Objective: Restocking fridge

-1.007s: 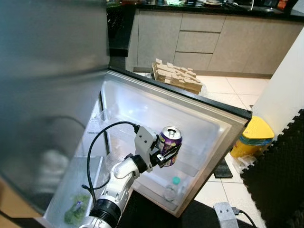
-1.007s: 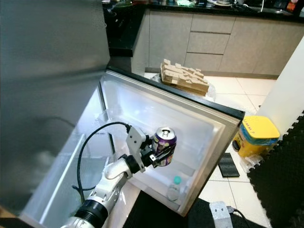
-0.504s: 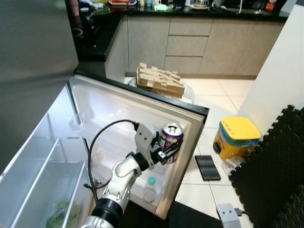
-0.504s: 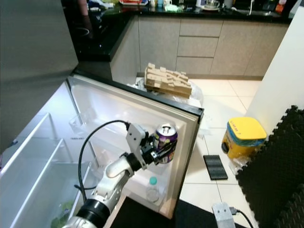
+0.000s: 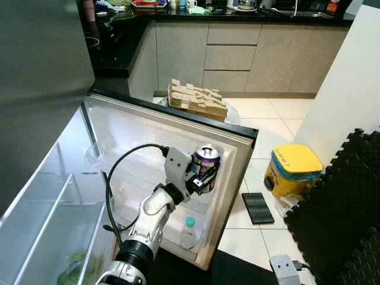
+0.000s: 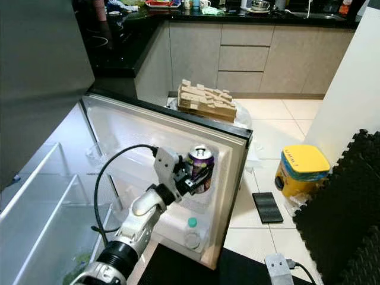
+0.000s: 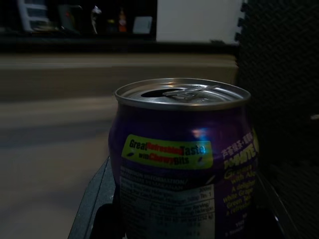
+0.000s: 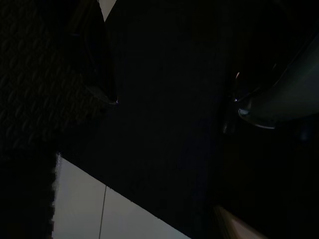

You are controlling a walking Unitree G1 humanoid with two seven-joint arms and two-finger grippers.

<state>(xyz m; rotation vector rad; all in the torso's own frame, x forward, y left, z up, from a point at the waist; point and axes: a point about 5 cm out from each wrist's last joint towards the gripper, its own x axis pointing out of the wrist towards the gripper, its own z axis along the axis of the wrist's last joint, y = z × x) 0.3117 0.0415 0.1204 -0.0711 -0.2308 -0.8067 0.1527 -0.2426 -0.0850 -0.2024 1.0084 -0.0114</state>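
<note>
A purple can (image 5: 205, 167) is held upright, clamped in the left tool (image 5: 200, 178), against the open fridge door (image 5: 234, 178), above a bottle (image 5: 187, 233).

The right tool's state cannot be told.

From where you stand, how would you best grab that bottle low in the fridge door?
Take the bottle just under its teal cap, coming from above: it stands upright in the door shelf, whose wall hides its lower body, so the top is the free part.
</note>
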